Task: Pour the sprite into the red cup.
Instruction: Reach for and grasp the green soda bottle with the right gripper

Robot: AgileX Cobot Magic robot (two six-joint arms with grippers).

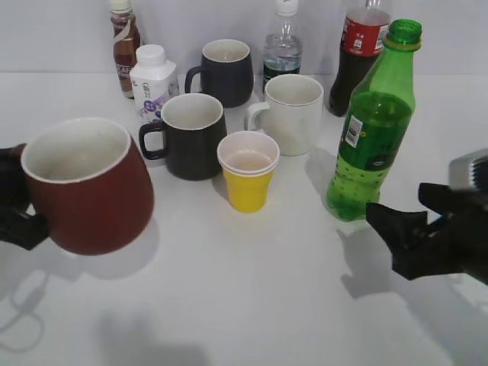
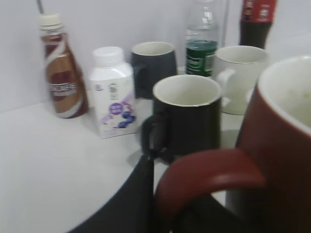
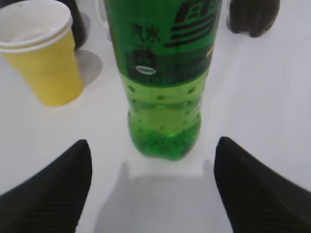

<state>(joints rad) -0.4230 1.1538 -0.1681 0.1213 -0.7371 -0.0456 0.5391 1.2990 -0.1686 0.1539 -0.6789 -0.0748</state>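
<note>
The sprite (image 1: 377, 130) is a tall green bottle with its green cap on, standing upright on the white table at the right. It fills the top middle of the right wrist view (image 3: 165, 97). My right gripper (image 1: 396, 202) (image 3: 153, 145) is open, its black fingers spread just in front of the bottle's base and apart from it. The red cup (image 1: 91, 198) is at the left, upright, with a white inside that looks empty. My left gripper (image 1: 15, 206) (image 2: 160, 194) is shut on its loop handle (image 2: 209, 170).
Behind stand two black mugs (image 1: 191, 133) (image 1: 225, 72), a white mug (image 1: 293, 110) and a yellow paper cup (image 1: 248, 171) in the middle. Along the back wall are a cola bottle (image 1: 358, 53), a clear bottle (image 1: 284, 46), a white bottle (image 1: 152, 80) and a brown bottle (image 1: 124, 46).
</note>
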